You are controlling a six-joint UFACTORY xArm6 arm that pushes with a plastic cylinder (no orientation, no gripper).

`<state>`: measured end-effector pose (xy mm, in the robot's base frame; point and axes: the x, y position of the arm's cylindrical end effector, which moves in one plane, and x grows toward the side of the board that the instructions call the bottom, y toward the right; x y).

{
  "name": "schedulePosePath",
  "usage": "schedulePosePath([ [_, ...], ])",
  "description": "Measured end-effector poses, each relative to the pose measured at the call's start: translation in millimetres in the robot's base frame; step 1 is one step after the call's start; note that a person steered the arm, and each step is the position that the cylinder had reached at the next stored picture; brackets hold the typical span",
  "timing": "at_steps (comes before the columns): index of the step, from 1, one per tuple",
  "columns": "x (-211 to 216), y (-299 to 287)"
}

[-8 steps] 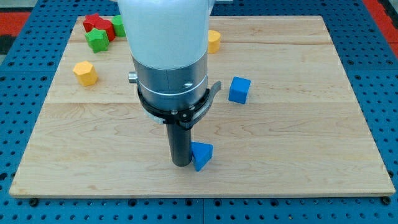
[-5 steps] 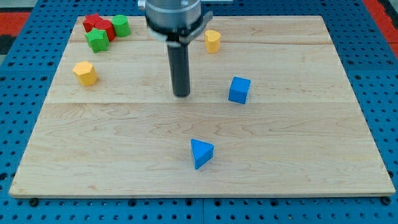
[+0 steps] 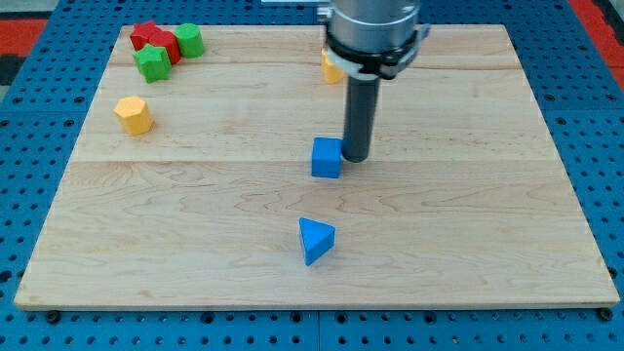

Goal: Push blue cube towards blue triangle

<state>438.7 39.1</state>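
Observation:
The blue cube (image 3: 327,157) sits near the middle of the wooden board (image 3: 468,224). My tip (image 3: 355,157) stands right against the cube's right side, touching it. The blue triangle (image 3: 315,240) lies below the cube, toward the view's bottom, a short gap apart from it.
A yellow block (image 3: 134,114) sits at the left. Two red blocks (image 3: 151,39) and two green blocks (image 3: 152,62) cluster at the top left corner. Another yellow block (image 3: 330,68) is partly hidden behind the rod at the top.
My tip moved from beside the blue triangle up and then right around to the cube's right side. The blue cube has slid left, closer to above the triangle.

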Motion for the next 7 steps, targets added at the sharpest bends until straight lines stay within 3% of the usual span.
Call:
schedulePosePath([
  [1,-35.0,0.1],
  [4,1.7,-37.1],
  [5,41.8,-37.1],
  [6,31.1,-36.9],
  [7,-46.9,-26.0],
])
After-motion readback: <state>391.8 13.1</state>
